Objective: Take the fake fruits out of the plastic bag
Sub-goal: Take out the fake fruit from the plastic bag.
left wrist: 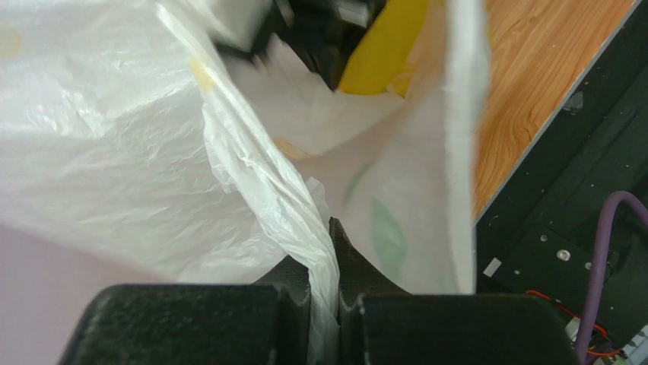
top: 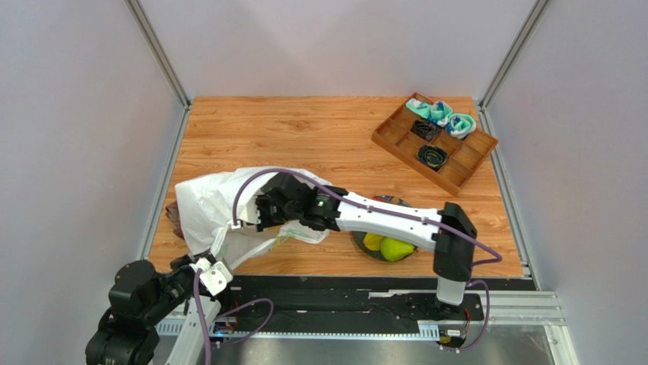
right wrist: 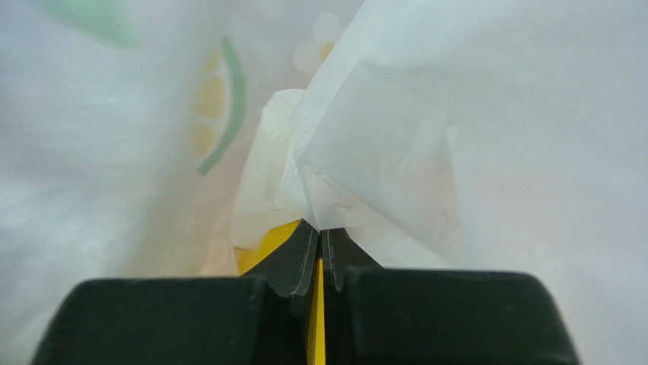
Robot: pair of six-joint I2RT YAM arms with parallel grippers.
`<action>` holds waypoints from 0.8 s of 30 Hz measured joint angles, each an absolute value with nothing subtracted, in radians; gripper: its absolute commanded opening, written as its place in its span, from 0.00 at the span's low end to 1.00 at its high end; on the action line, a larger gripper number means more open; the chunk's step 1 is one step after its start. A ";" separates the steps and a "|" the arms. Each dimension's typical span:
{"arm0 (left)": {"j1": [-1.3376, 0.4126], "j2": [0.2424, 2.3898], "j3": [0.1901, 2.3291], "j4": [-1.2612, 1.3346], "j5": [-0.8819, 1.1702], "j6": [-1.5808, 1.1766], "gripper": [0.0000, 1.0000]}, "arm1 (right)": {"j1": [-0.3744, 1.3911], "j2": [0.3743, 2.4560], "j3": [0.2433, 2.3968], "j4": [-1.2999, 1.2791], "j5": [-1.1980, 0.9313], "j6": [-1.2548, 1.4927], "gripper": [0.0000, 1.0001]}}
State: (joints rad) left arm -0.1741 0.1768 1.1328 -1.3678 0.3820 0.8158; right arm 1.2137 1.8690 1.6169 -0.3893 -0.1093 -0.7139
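Note:
The white plastic bag (top: 213, 205) lies at the table's left front. My left gripper (top: 207, 265) is shut on a twisted strip of the bag's edge (left wrist: 323, 251) and holds the mouth up. My right gripper (top: 262, 213) is inside the bag, its jaws shut, with a yellow fruit just beyond them (right wrist: 262, 247). The same yellow fruit (left wrist: 384, 42) shows in the left wrist view, under the right gripper. A yellow mango (top: 372, 241) and a green pear (top: 395, 249) lie in a dark bowl (top: 355, 242) to the right of the bag.
A wooden divided tray (top: 456, 171) with teal rolled socks (top: 449, 118) and dark coiled items stands at the back right. Something dark red (top: 173, 217) peeks out at the bag's left edge. The black base rail (top: 342, 293) runs along the near table edge.

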 measured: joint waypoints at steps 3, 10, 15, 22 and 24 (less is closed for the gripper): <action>-0.174 0.176 1.103 -1.367 0.371 0.789 0.00 | 1.208 1.779 1.617 -0.408 -0.185 -0.676 0.05; -0.174 0.181 1.093 -1.355 0.365 0.723 0.00 | 1.203 1.765 1.569 -0.462 -0.279 -0.644 0.24; -0.174 0.196 1.143 -1.351 0.366 0.683 0.00 | 1.203 1.798 1.451 -0.464 -0.244 -0.640 0.29; -0.174 0.197 1.184 -1.352 0.387 0.651 0.00 | 1.195 1.820 1.303 -0.463 -0.198 -0.640 0.67; -0.174 0.197 1.184 -1.353 0.390 0.650 0.00 | 1.193 1.820 1.283 -0.458 -0.187 -0.642 0.70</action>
State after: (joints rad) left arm -0.1741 0.1967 1.1839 -1.3525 0.3901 0.6502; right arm 1.1927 1.8198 1.2831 -0.4583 -0.1875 -0.6418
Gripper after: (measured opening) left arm 0.007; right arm 0.643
